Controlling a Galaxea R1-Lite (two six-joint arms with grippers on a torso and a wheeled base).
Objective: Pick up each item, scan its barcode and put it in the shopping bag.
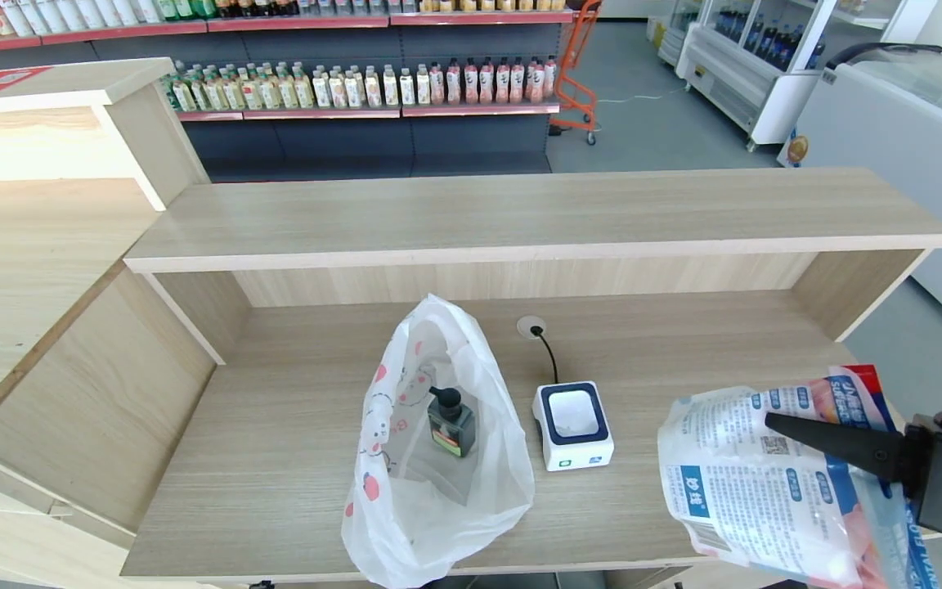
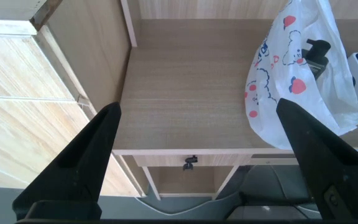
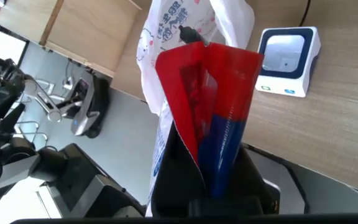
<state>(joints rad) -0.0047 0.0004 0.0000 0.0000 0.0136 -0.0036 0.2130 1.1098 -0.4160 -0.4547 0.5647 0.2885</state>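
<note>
My right gripper [image 1: 773, 421] is shut on a large soft pouch [image 1: 757, 483], white and blue with a red top edge [image 3: 210, 93], held above the counter's front right corner. The white barcode scanner [image 1: 572, 425] sits mid-counter, left of the pouch; the right wrist view shows the scanner [image 3: 286, 61] past the pouch. A white shopping bag [image 1: 430, 458] with red prints stands open left of the scanner, holding a dark pump bottle [image 1: 450, 421]. My left gripper [image 2: 197, 124] hangs open off the counter's front edge, left of the bag [image 2: 291, 81].
The counter [image 1: 291, 425] has a raised wooden back ledge [image 1: 536, 217] and side walls. A black cable [image 1: 549, 356] runs from the scanner to a grommet. Store shelves with bottles and freezers stand behind.
</note>
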